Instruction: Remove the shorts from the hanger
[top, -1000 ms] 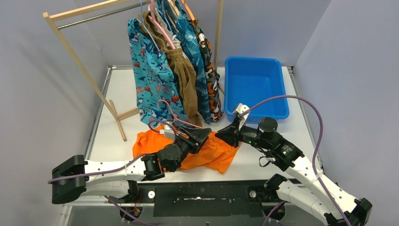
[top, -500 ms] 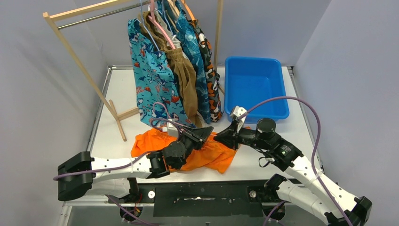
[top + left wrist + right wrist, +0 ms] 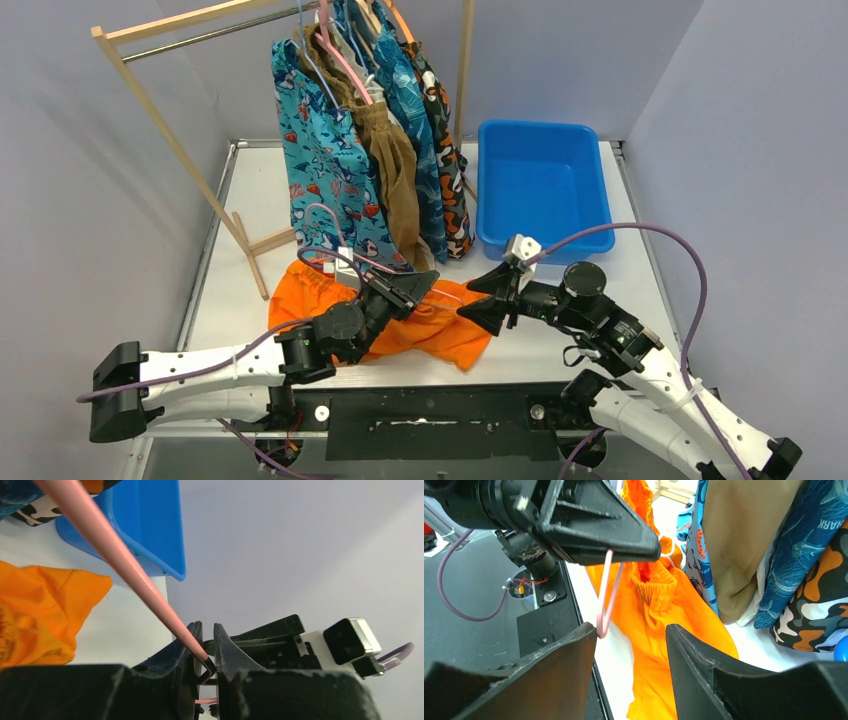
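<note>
The left gripper (image 3: 428, 283) is clamped on the pink hanger (image 3: 125, 565) above the orange shorts (image 3: 440, 338), which lie crumpled on the table (image 3: 232, 300) before the rack (image 3: 167, 140), while the right gripper (image 3: 472, 298) stands just beside with jaws apart, holding nothing

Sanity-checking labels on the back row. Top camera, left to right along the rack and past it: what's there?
wooden rack post → teal shark-print shorts → brown shorts → blue patterned shorts → camouflage shorts → blue bin
</note>
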